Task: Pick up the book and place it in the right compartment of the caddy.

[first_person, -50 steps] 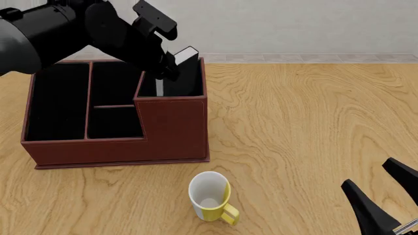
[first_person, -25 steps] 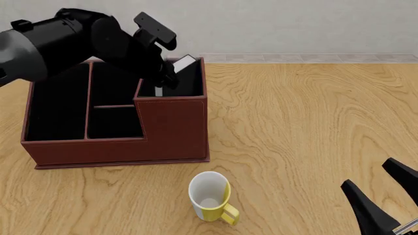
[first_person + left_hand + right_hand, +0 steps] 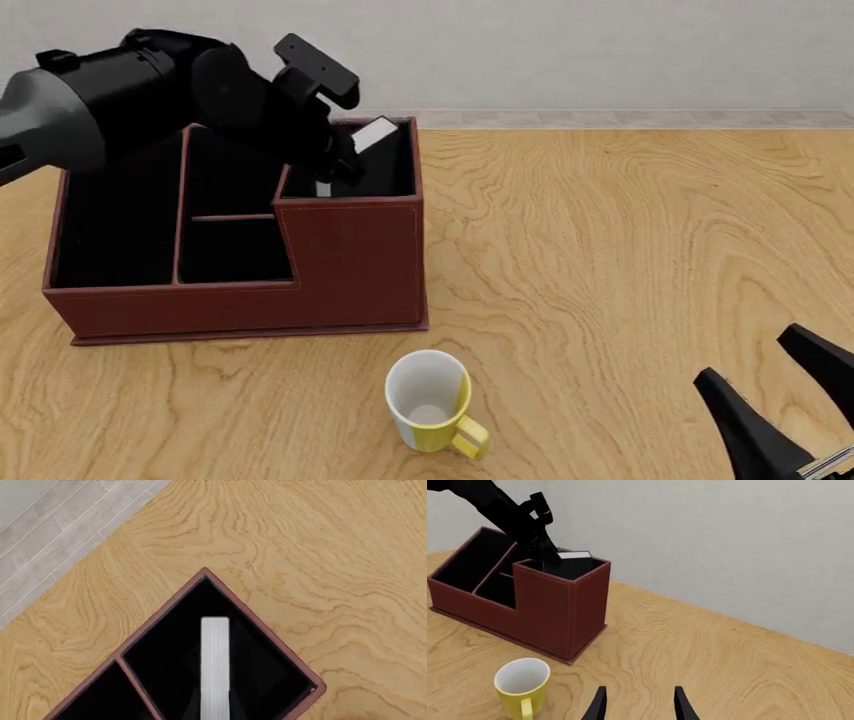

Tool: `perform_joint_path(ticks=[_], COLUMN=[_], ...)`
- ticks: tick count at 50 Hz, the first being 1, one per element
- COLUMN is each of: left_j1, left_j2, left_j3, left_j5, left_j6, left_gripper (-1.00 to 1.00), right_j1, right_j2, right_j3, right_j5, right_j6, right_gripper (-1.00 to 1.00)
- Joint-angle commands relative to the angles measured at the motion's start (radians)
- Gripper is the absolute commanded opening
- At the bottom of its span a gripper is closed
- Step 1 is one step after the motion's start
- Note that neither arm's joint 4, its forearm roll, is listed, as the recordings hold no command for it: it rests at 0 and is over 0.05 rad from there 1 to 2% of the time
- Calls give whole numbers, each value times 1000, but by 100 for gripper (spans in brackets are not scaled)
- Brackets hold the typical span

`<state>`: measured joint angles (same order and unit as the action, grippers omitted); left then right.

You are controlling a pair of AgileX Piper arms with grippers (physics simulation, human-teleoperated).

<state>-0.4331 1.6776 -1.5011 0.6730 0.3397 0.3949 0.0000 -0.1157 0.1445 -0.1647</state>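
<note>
The reddish-brown caddy (image 3: 200, 305) stands at the left of the table. The black book (image 3: 375, 133), with white page edges, stands tilted inside the right compartment (image 3: 391, 178), its top corner just above the rim. My left gripper (image 3: 339, 162) reaches down into that compartment and is shut on the book. In the left wrist view the book's page edge (image 3: 215, 665) runs down into the black-lined pocket (image 3: 267, 670); the fingers do not show there. My right gripper (image 3: 750, 358) is open and empty at the near right, far from the caddy (image 3: 560, 610).
A white-and-yellow mug (image 3: 430, 400) stands upright on the table just in front of the caddy's right end; it also shows in the right wrist view (image 3: 522, 682). The table's far edge runs behind the caddy, with grey floor beyond (image 3: 60, 535).
My left gripper has lowered the book deeper into the right compartment; less of its top shows above the rim. The right arm has barely moved.
</note>
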Motion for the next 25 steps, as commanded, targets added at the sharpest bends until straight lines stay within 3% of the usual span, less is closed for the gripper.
perform_joint_path(ticks=[1, 4, 14, 16, 25], left_j1=[9, 10, 13, -27, -27], left_j2=[-1, -2, -4, 19, 19], left_j3=[-14, -16, -19, 6, 6], left_j5=[-18, -24, -27, -22, -28], left_j6=[15, 16, 23, -66, -59], left_gripper=[100, 100, 100, 100, 100], right_j1=[-16, 4, 4, 3, 1], right_j2=[0, 0, 0, 0, 0], right_j3=[109, 28, -3, -4, -4], right_j5=[-105, -32, 4, 7, 9], right_j6=[-14, 3, -5, -6, -5], right_gripper=[100, 100, 100, 100, 100])
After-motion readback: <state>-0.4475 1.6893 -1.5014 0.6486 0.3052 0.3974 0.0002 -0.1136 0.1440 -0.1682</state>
